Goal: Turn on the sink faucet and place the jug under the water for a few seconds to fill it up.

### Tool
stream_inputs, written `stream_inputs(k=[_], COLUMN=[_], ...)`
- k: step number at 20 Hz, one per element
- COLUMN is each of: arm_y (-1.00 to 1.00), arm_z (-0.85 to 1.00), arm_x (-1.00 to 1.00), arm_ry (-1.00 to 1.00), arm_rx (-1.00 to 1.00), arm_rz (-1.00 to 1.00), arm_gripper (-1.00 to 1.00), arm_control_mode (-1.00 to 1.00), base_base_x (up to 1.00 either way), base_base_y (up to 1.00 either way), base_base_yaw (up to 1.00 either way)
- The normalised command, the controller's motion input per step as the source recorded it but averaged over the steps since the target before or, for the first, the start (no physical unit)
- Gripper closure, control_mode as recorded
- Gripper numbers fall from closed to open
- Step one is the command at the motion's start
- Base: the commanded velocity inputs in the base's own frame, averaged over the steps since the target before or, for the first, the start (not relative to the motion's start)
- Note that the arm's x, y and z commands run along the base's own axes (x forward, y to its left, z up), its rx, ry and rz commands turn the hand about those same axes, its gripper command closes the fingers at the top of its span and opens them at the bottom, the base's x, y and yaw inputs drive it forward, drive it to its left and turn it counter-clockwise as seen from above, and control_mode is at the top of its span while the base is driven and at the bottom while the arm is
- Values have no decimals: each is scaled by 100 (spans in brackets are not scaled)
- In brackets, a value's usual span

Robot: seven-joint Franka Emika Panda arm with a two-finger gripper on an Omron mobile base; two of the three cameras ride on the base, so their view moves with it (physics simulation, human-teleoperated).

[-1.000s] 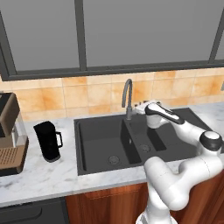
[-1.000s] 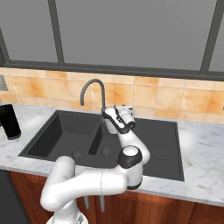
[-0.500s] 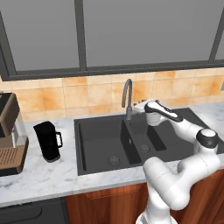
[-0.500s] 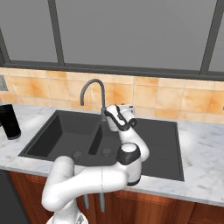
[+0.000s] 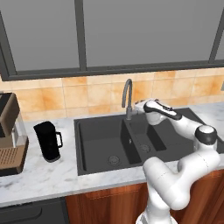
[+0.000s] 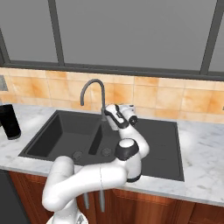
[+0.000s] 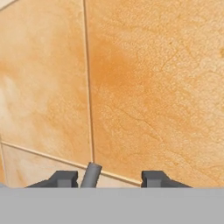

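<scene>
The grey gooseneck sink faucet [image 5: 127,97] [image 6: 93,92] stands behind the divider of the dark double sink [image 5: 98,144] [image 6: 61,131]; no water runs from it. My gripper [image 5: 138,106] [image 6: 108,113] sits just right of the faucet's base, pointing at the tiled wall. In the hand view my gripper [image 7: 109,179] is open, and a short grey stub, the faucet's lever [image 7: 91,175], rises between the fingertips near the left one, apart from both. The black jug [image 5: 48,141] [image 6: 9,121] stands upright on the counter left of the sink, far from the hand.
A black-and-brown coffee machine [image 5: 8,135] stands at the far left of the marble counter [image 5: 43,179]. Orange tile backsplash [image 7: 144,87] is close in front of the hand. A window runs above the backsplash.
The hand has crept slightly toward the faucet's base and the wall. Jug and faucet have not moved.
</scene>
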Motion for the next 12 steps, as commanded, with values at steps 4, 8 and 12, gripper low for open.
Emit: stream_inputs(k=[4,8,12], arm_y=[12,0,-28], arm_z=[-18,-11,-9], arm_x=[1,0,6], arm_ry=[3,4,11], arm_rx=[0,0,0], arm_rz=[0,0,-1], arm_gripper=[100,100,100], arm_control_mode=[-100,-100,-100], base_base_x=[0,0,0], base_base_y=[0,0,0], base_base_yaw=[0,0,0])
